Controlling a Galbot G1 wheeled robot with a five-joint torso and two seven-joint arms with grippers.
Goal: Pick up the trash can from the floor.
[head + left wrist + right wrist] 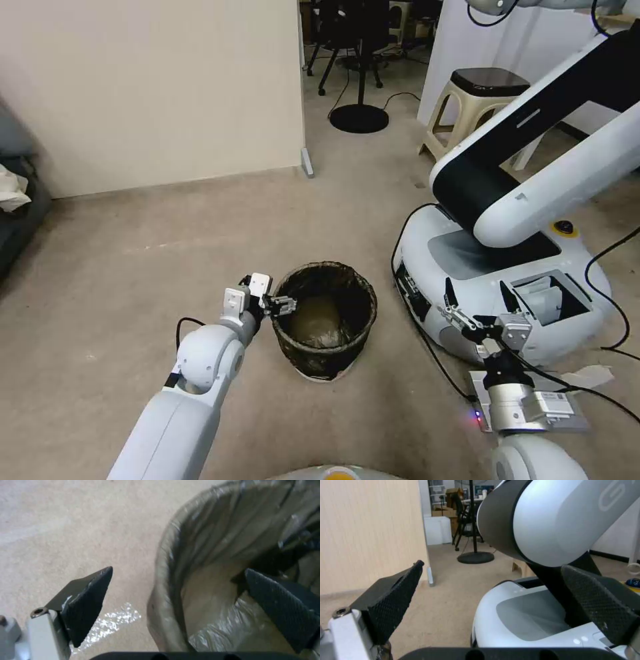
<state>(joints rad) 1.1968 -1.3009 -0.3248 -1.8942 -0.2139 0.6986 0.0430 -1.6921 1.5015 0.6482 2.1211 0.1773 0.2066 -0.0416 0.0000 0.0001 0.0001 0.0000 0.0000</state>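
The trash can (pixel 325 321) is a small round bin lined with a dark crinkled bag, standing upright on the beige floor (pixel 133 267) just ahead of me. My left gripper (pixel 274 303) is open at its near-left rim. In the left wrist view the gripper (pixel 179 569) straddles the bagged rim (pixel 166 562): one finger (pixel 88 600) hangs outside over the floor, the other finger (pixel 280 602) is inside the bin. Neither pad touches the rim. My right gripper (pixel 477 288) (pixel 490 565) is held open off to the right, near the other robot's base, with nothing in it.
Another robot's white domed base (pixel 587 280) and black-and-white arm (pixel 533 153) stand close on the right of the bin. Black cables (pixel 433 353) run across the floor beside it. Farther back are a beige stool (pixel 480 100), a round stand base (pixel 359 119) and a partition wall (pixel 153 87).
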